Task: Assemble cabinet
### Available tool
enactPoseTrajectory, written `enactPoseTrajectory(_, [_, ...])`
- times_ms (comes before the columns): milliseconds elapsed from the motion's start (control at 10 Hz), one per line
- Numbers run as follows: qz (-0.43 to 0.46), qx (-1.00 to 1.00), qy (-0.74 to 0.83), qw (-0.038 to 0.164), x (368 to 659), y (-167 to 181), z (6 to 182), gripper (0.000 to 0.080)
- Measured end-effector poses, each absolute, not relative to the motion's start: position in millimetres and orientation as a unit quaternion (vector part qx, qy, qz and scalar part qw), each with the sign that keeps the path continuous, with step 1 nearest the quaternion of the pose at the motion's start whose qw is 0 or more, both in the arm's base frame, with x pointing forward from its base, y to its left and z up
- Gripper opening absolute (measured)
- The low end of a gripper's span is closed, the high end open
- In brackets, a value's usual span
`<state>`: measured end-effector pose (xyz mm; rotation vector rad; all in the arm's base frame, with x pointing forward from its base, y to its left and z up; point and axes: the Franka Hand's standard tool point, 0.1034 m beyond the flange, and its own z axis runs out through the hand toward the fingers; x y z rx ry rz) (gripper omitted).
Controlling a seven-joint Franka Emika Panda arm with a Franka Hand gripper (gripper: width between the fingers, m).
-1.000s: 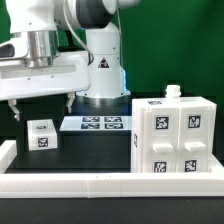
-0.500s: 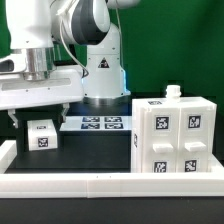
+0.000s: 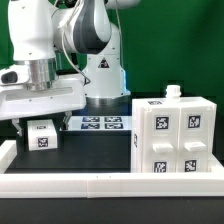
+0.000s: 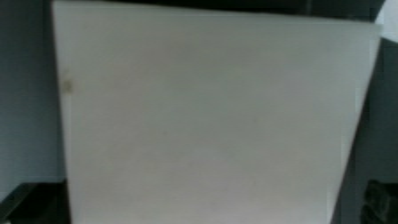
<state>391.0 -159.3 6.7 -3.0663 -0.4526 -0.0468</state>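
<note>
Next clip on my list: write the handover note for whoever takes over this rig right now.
Gripper: open, low over the small white block, one finger on each side; no grasp yet.
Cabinet box: upright at the exterior view's right, apart from the block.
Marker board: flat near the arm's base.
Done: block not yet picked up; what is already fitted in the box cannot be told.
Left: grasp the block, likely fit it to the box.
</note>
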Motion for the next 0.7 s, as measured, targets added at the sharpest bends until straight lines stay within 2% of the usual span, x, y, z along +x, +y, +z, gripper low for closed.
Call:
enactPoseTrajectory(200, [-0.02, -0.989, -0.145, 0.016, 391.8, -161.9, 6.1, 0.0797])
enactPoseTrajectory(400, [-0.023, -0.989, -0.145, 0.012, 392.4, -162.8, 6.0, 0.0557])
enactPoseTrajectory(700, [-0.023, -0.989, -0.145, 0.012, 392.4, -162.9, 6.0, 0.056])
